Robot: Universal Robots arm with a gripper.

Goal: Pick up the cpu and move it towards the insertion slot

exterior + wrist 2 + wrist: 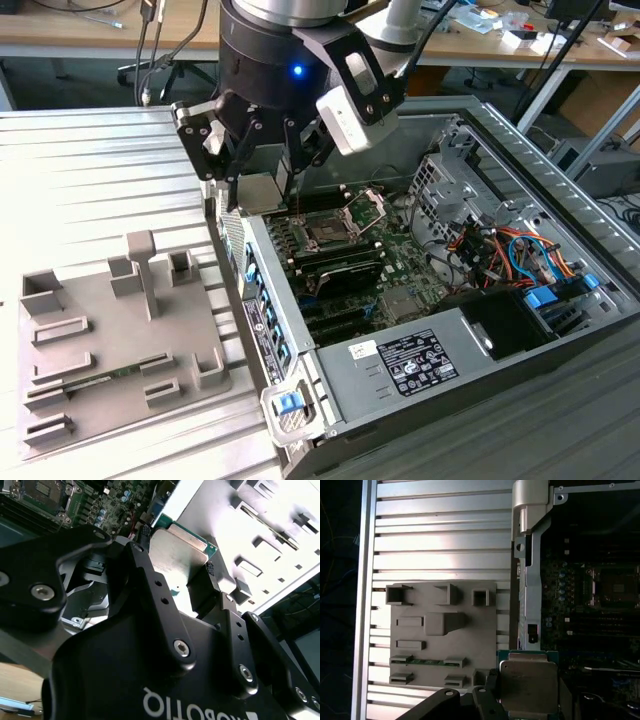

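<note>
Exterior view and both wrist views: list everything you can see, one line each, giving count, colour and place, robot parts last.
cpu: one, silvery top, clamped in the gripper over the case's edge.
insertion slot: one, dark with silver frame, on the motherboard.
motherboard: one, green, inside the case.
computer case: one, grey, open, on the table.
tray: one, grey, exterior view's left.
table: one, silvery, ribbed.
gripper: one, black, shut on the cpu.

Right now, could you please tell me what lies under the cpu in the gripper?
Held in the shut gripper, the cpu hangs over the case wall and the edge of the motherboard. The spot straight beneath it is covered by the chip itself.
</note>
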